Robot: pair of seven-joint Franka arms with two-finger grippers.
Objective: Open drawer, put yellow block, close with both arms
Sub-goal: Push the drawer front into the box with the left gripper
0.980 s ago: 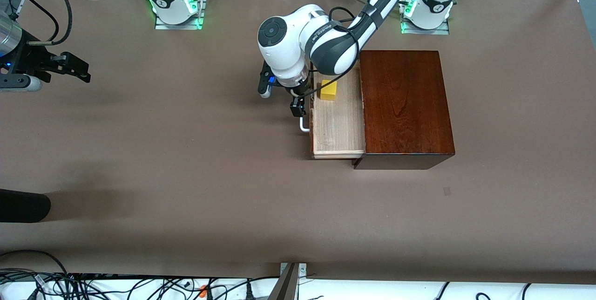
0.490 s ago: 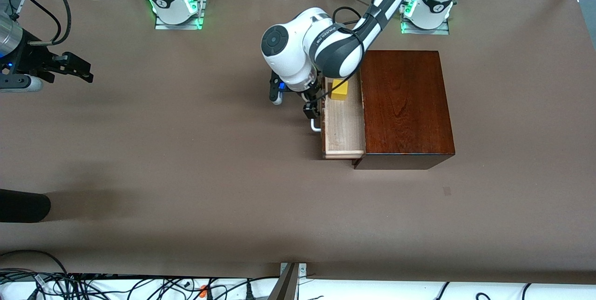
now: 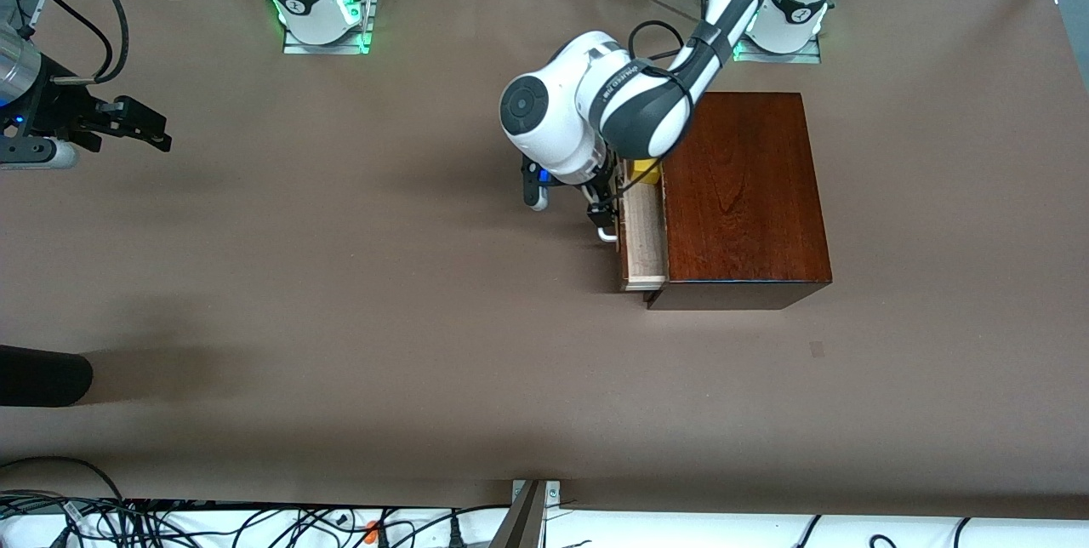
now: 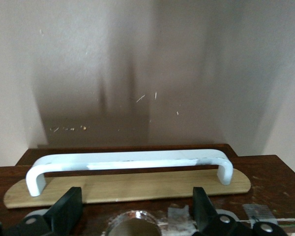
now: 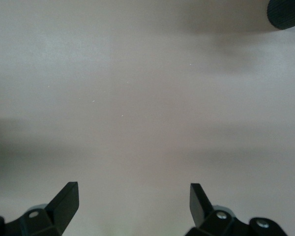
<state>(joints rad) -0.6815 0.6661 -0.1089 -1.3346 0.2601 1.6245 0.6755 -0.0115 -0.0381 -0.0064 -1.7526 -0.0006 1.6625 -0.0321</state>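
Observation:
The dark-brown wooden box (image 3: 740, 191) stands toward the left arm's end of the table. Its drawer (image 3: 644, 243) sticks out only a narrow strip, toward the right arm's end. Part of the yellow block (image 3: 646, 171) shows in the drawer, at the box's edge. My left gripper (image 3: 602, 213) is open, against the drawer's front, beside the white handle (image 3: 607, 233). In the left wrist view my left gripper (image 4: 135, 211) has its fingers spread wide before the handle (image 4: 128, 161) and the dark front (image 4: 265, 172). My right gripper (image 3: 140, 127) waits open at the right arm's end, over bare table (image 5: 132, 196).
A black rounded object (image 3: 42, 378) lies at the table's edge at the right arm's end, nearer the front camera; it also shows in the right wrist view (image 5: 287, 12). Cables run along the table's near edge. The brown table (image 3: 340, 293) spreads wide around the box.
My left gripper has moved toward the box with the drawer's front. The drawer has slid most of the way in, and the yellow block is now partly hidden. The right arm has not moved.

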